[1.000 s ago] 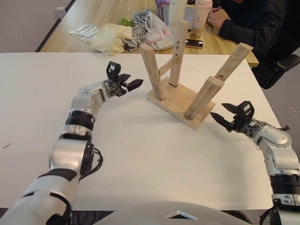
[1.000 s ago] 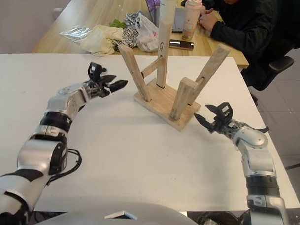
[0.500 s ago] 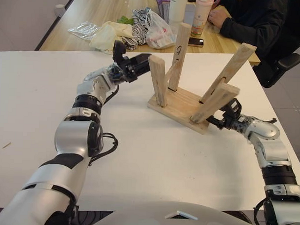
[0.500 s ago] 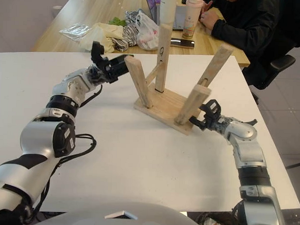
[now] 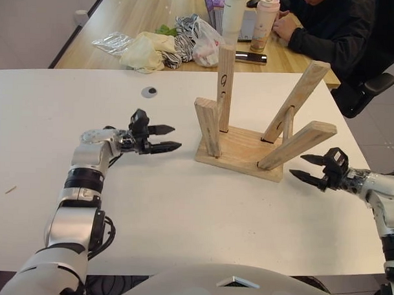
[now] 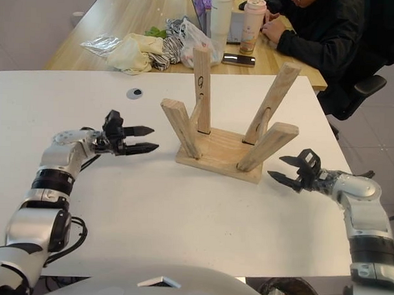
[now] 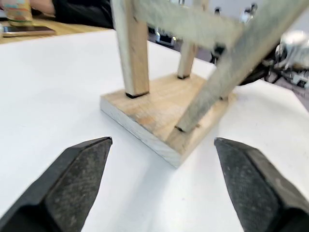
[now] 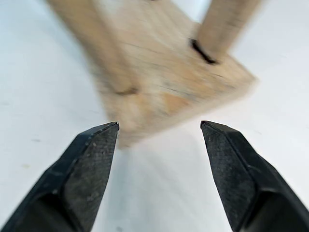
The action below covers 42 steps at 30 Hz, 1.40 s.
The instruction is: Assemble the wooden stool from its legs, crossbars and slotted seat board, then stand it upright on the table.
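The stool (image 5: pixel 239 152) is seen seat-down on the bench (image 5: pixel 182 212), legs upward. The left hand (image 5: pixel 173 137) and right hand (image 5: pixel 297 164) are spread open, empty, beside it.

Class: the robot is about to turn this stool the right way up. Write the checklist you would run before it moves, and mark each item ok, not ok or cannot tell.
1. Left gripper open, clear of the stool: ok.
2. Right gripper open, holding nothing: ok.
3. Four legs standing in the seat board: ok.
4. Legs pushed fully home: cannot tell; they lean at different angles.
5. Stool upright: not ok; the seat board lies flat on the table, legs pointing up.
6. Room to turn it: ok; the small round disc lies well apart from the stool.
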Each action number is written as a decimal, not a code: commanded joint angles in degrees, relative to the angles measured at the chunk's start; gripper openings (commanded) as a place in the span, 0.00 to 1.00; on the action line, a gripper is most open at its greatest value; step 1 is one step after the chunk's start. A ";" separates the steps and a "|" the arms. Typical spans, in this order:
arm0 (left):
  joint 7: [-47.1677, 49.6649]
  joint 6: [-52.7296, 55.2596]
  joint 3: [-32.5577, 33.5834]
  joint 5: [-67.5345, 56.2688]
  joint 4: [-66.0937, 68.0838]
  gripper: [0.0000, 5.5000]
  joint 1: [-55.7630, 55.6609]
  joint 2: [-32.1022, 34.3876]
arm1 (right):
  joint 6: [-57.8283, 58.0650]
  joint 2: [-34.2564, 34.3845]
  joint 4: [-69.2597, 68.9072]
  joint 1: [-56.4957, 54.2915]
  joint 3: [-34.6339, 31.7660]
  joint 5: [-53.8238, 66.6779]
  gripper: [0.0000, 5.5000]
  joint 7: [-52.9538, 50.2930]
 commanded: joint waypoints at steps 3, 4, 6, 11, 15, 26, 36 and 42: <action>2.31 -0.47 -3.61 0.21 -4.78 0.71 0.13 -5.68 | 6.14 1.50 -6.90 -2.79 1.16 4.16 0.54 0.57; 2.50 -0.35 -4.01 0.10 -5.24 0.71 -0.01 -6.36 | 6.75 2.09 -7.41 -3.41 1.50 4.52 0.51 0.37; 2.59 0.10 -4.51 -0.37 -6.01 0.66 -0.35 -7.40 | 6.97 2.86 -7.63 -4.28 2.30 4.58 0.44 -0.18; 2.76 1.77 -4.32 -1.55 -6.91 0.53 -1.13 -8.04 | 8.23 4.54 -8.64 -5.14 3.01 5.41 0.31 -1.21; 0.26 10.19 -4.55 -6.28 -13.81 0.41 0.02 -7.60 | 10.89 5.12 -10.75 -4.37 2.24 8.92 0.24 -0.85; -10.19 46.34 -2.37 -28.81 -41.23 0.23 12.62 13.56 | 35.36 6.41 -25.64 0.11 -3.09 36.63 0.24 -2.78; 1.16 41.83 -2.97 -22.88 -33.08 0.26 11.27 13.02 | 55.21 13.63 -16.97 -10.90 -6.31 52.16 0.23 -34.86; 5.19 44.65 2.75 -25.62 -19.78 0.46 4.15 11.09 | 56.88 16.10 -12.66 -14.62 -10.33 57.73 0.46 -42.54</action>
